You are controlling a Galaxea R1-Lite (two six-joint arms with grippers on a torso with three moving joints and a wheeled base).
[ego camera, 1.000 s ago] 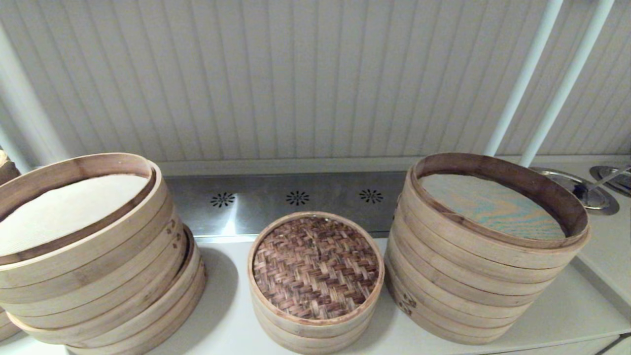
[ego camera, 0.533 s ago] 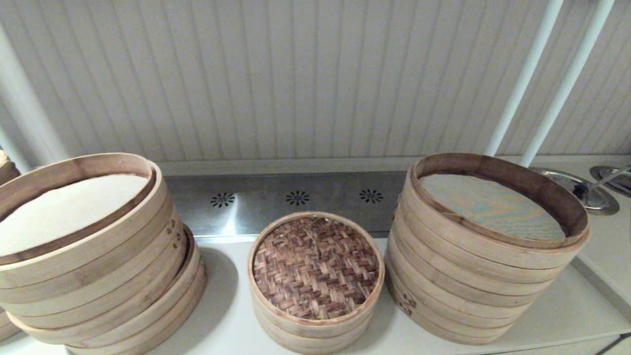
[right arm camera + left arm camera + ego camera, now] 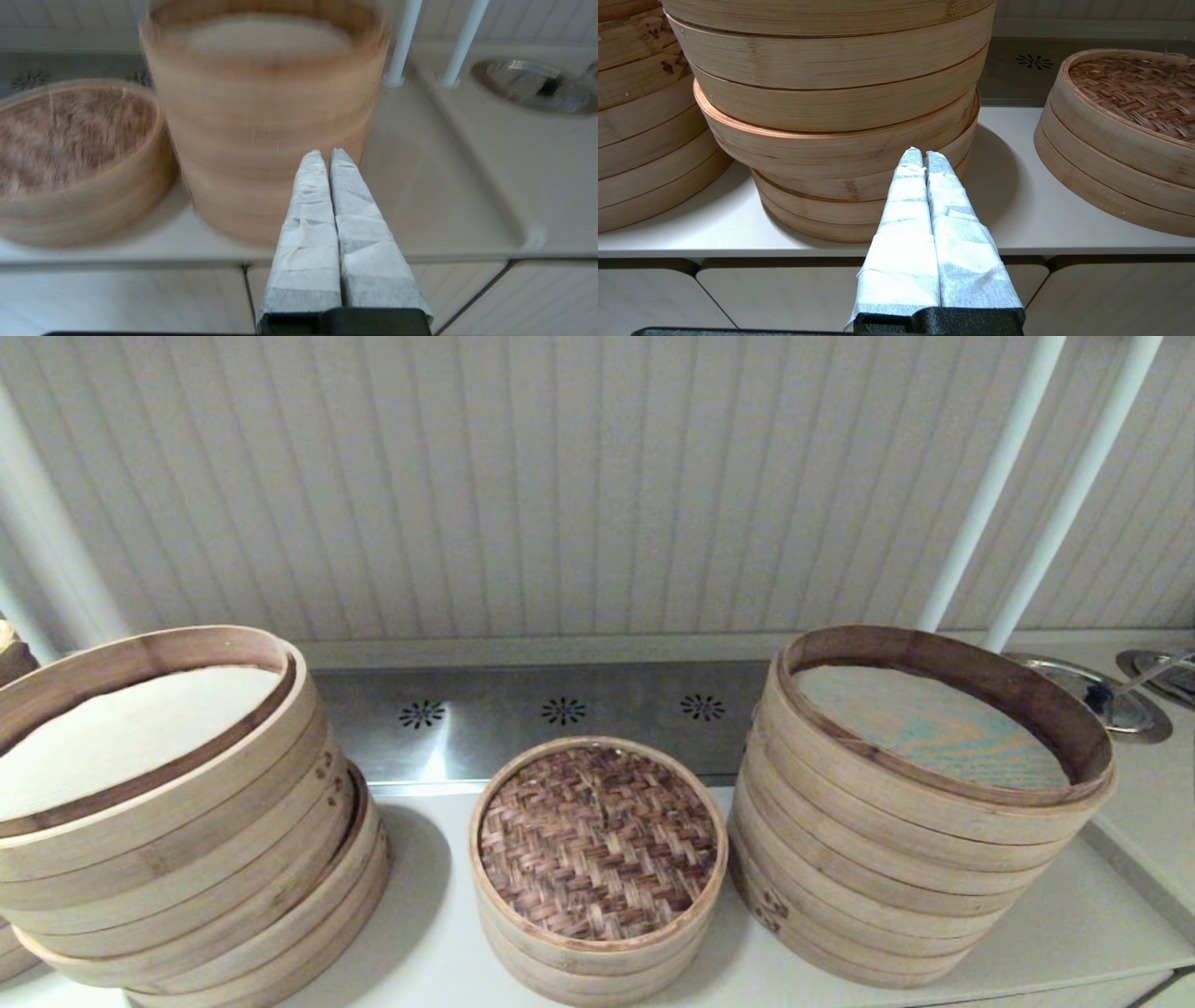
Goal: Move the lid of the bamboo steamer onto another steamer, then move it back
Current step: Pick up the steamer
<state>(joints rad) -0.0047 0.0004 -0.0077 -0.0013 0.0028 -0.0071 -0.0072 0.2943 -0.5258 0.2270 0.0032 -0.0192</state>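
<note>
Currently both pincers are hovering off the table's front edge, fingers pressed together and gripping nothing: the left pincer is facing the leaning stack, the right pincer the tall stack. Farther in, the bamboo steamer lid is sitting on a low basket between the two stacks. It is likely handling as light and stiff; gripping across the pale rim band looks safest. No uncovered single-tier steamer is showing.
</note>
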